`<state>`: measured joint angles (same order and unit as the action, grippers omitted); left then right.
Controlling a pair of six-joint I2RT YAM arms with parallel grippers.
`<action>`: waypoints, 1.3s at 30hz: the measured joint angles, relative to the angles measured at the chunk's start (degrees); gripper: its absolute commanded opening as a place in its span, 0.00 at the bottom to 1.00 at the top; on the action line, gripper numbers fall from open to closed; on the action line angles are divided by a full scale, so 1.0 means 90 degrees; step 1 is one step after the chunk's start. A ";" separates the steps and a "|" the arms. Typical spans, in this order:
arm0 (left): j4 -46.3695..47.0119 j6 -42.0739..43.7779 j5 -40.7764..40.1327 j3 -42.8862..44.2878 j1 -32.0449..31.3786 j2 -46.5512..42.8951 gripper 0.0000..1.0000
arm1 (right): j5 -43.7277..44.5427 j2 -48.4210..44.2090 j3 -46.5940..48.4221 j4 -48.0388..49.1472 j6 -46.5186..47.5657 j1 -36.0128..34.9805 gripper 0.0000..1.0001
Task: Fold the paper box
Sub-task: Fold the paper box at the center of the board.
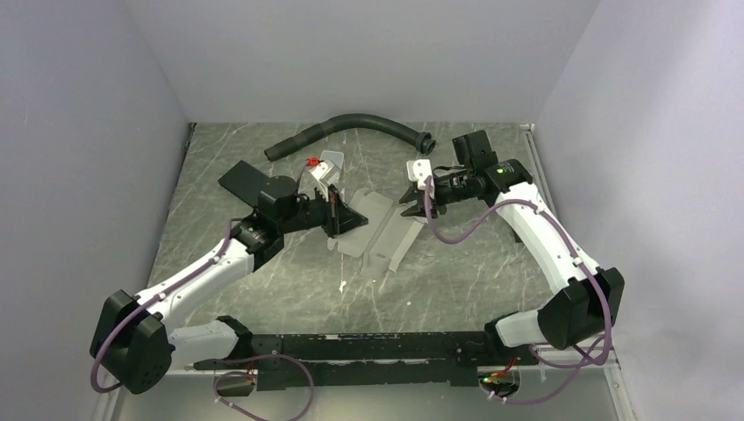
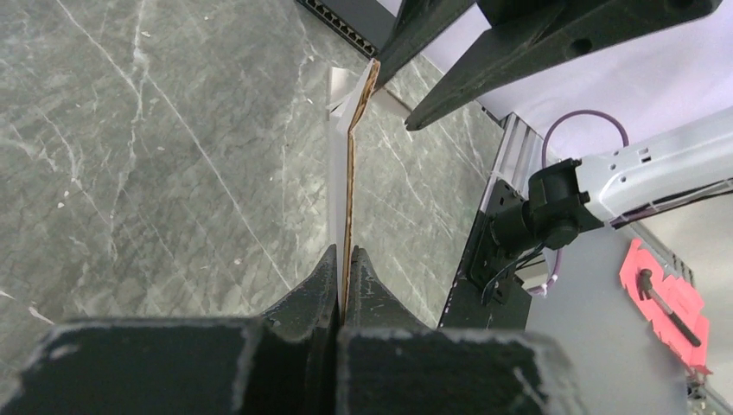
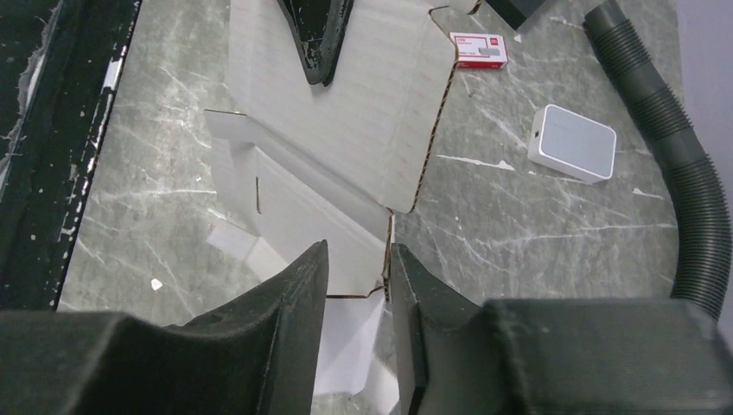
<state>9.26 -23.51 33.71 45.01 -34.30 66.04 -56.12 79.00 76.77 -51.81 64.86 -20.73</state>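
Observation:
The paper box [image 1: 386,232] is a white creased die-cut sheet held up above the marble table, with its panels partly folded. My left gripper [image 1: 334,215] is shut on one panel's edge. In the left wrist view the thin cardboard [image 2: 350,173] runs straight up from between the closed fingertips of that gripper [image 2: 344,252]. My right gripper [image 1: 411,200] is at the sheet's right side. In the right wrist view its jaws [image 3: 359,251] stand apart around a corner of the sheet [image 3: 363,112], and the cardboard's edge lies against the right finger [image 3: 411,285].
A black corrugated hose [image 1: 351,127] curves along the back of the table. A light grey rounded tile [image 3: 572,143] and a small red-and-white box [image 3: 478,49] lie between the hose and the sheet. A black flat pad [image 1: 246,181] lies behind the left arm.

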 measured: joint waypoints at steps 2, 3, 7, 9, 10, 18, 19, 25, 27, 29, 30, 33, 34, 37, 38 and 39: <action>0.0046 -0.0114 -0.0097 -0.0007 0.0000 0.0027 0.00 | 0.0092 -0.0032 -0.0092 0.0153 -0.0119 -0.0046 0.31; 0.0066 -0.0163 -0.0141 -0.0017 0.0000 0.0027 0.00 | 0.0143 -0.0049 -0.0148 0.0236 -0.0180 -0.0068 0.30; 0.0136 -0.0406 -0.0294 -0.0104 -0.0002 0.0027 0.00 | 0.0410 -0.0124 -0.0345 0.0646 -0.0500 -0.0182 0.25; 0.0182 -0.0522 -0.0357 -0.0129 -0.0002 0.0027 0.00 | 0.0546 -0.0126 -0.0386 0.0835 -0.0675 -0.0243 0.22; 0.0216 -0.0571 -0.0396 -0.0136 0.0000 0.0027 0.00 | 0.0602 -0.0126 -0.0403 0.0928 -0.0767 -0.0265 0.19; 0.0282 -0.0908 -0.0610 -0.0165 0.0000 0.0075 0.00 | 0.1324 -0.0114 -0.0457 0.1600 -0.1685 -0.0563 0.09; 0.0282 -0.0942 -0.0636 -0.0168 0.0000 0.0083 0.00 | 0.1387 -0.0104 -0.0457 0.1651 -0.1790 -0.0595 0.09; 0.0253 -0.1044 -0.0831 -0.0192 0.0000 0.0141 0.00 | 0.1761 0.0092 -0.0376 0.1770 -0.2395 -0.0733 0.08; 0.0236 -0.1083 -0.0916 -0.0192 0.0000 0.0141 0.00 | 0.1851 0.0148 -0.0328 0.1773 -0.2518 -0.0760 0.08; 0.0226 -0.1112 -0.0984 -0.0192 0.0000 0.0141 0.00 | 0.1960 0.0199 -0.0262 0.1770 -0.2664 -0.0814 0.09; 0.0226 -0.1129 -0.1027 -0.0192 0.0000 0.0141 0.00 | 0.2050 0.0223 -0.0221 0.1758 -0.2727 -0.0857 0.10; 0.0223 -0.1134 -0.1110 -0.0192 0.0000 0.0141 0.00 | 0.2268 0.0318 -0.0061 0.1715 -0.2895 -0.1001 0.12; 0.0223 -0.1134 -0.1146 -0.0192 0.0005 0.0141 0.00 | 0.2361 0.0362 0.0005 0.1698 -0.2960 -0.1056 0.12; 0.0221 -0.1134 -0.1229 -0.0192 0.0005 0.0143 0.00 | 0.2511 0.0442 0.0109 0.1661 -0.3121 -0.1141 0.14; 0.0226 -0.1134 -0.1243 -0.0192 0.0005 0.0143 0.00 | 0.2533 0.0459 0.0124 0.1654 -0.3184 -0.1158 0.18; 0.0240 -0.1132 -0.1285 -0.0192 0.0005 0.0143 0.00 | 0.2555 0.0471 0.0131 0.1627 -0.3237 -0.1175 0.24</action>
<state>11.42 -33.69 22.15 43.29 -34.26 67.33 -33.12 83.24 77.95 -37.17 35.73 -31.31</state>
